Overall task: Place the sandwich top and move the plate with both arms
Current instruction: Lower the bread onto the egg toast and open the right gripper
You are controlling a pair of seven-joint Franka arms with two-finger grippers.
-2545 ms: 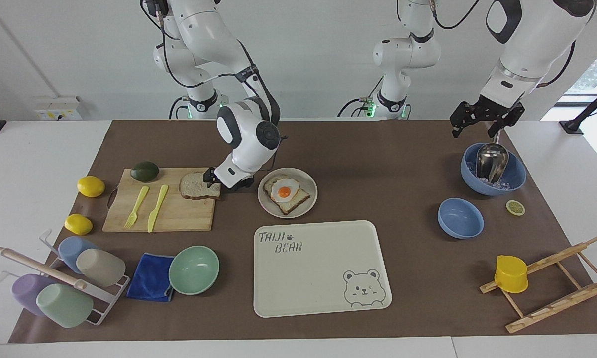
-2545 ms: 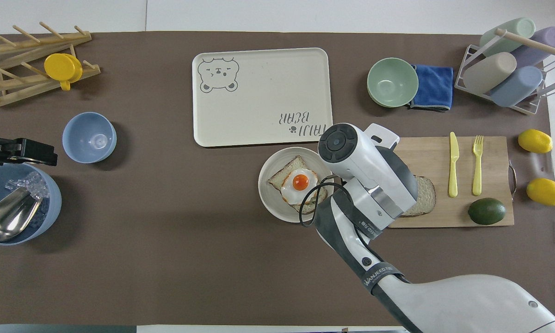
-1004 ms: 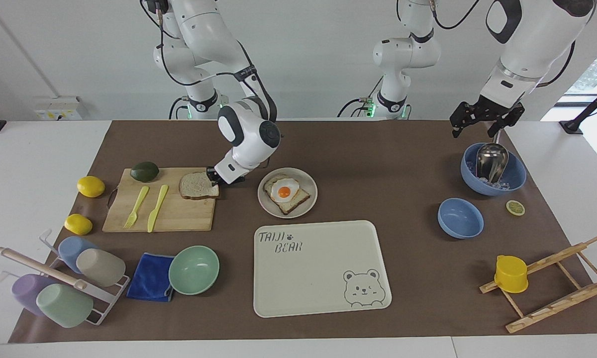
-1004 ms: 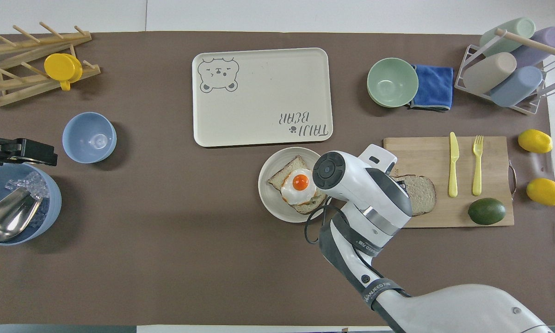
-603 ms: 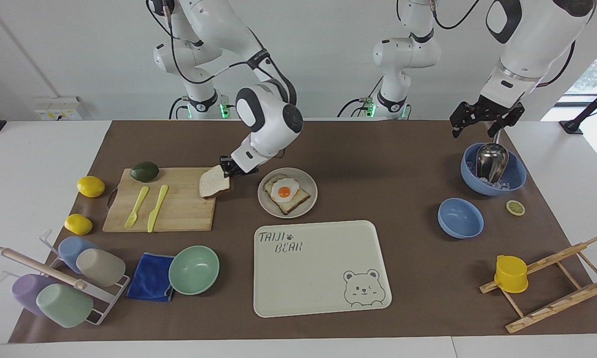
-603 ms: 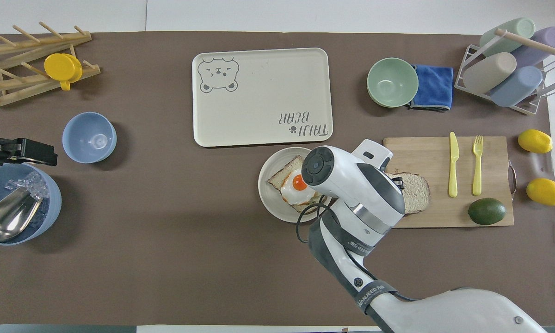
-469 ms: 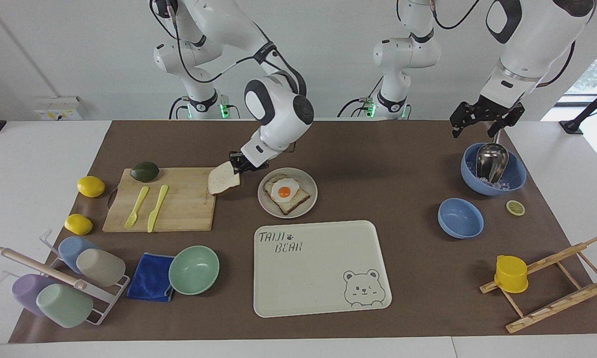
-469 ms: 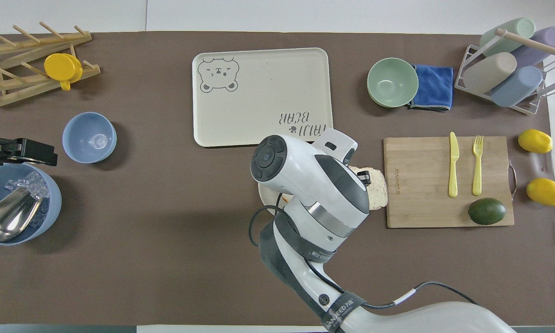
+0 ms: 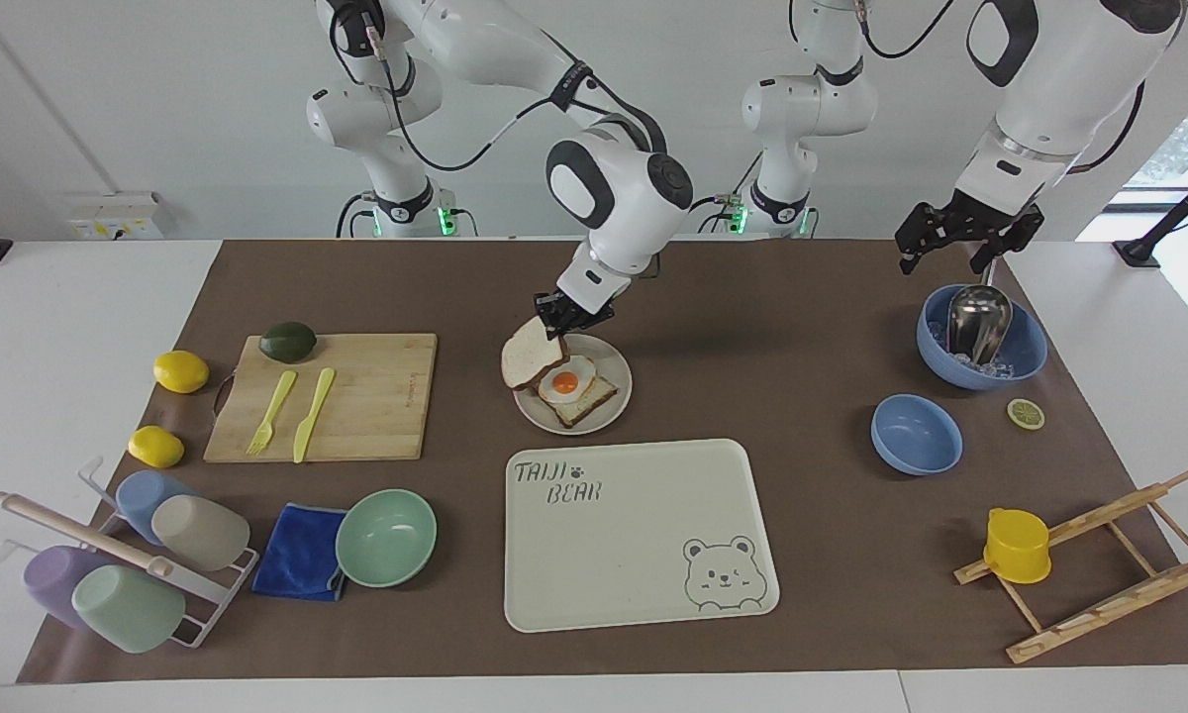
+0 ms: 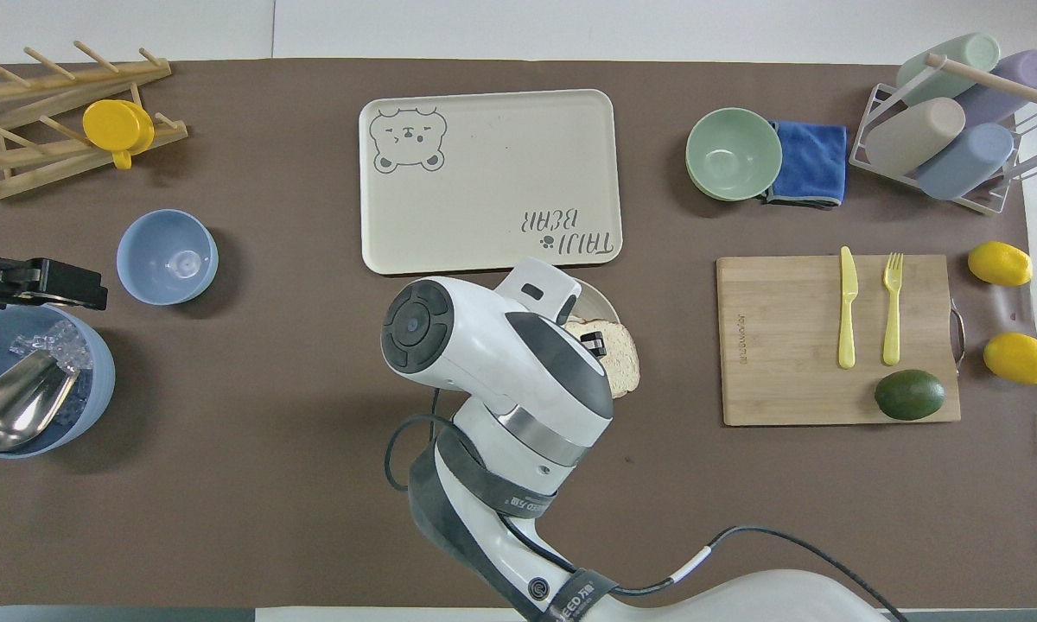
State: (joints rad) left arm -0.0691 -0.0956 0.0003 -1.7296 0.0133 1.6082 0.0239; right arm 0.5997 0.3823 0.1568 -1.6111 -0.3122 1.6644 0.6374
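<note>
My right gripper (image 9: 566, 315) is shut on one edge of the sandwich top (image 9: 533, 355), a pale bread slice with a brown crust. The slice hangs tilted just above the plate's edge on the cutting-board side. The round beige plate (image 9: 619, 396) holds the toast with a fried egg (image 9: 569, 384). In the overhead view the right arm covers most of the plate (image 10: 601, 298) and the egg; the slice (image 10: 622, 367) shows beside the right gripper (image 10: 594, 343). My left gripper (image 9: 955, 248) waits open above the blue bowl of ice at the left arm's end.
The wooden cutting board (image 9: 356, 396) with fork, knife and avocado lies toward the right arm's end. The bear-printed tray (image 9: 643, 535) lies just farther from the robots than the plate. A mint bowl (image 9: 386, 537), an ice bowl with scoop (image 9: 980, 337) and a small blue bowl (image 9: 916, 434) stand around.
My right gripper closed on the bread slice on the cutting board, lifted it, and carried it off the board to above the plate's edge. The left arm has not moved.
</note>
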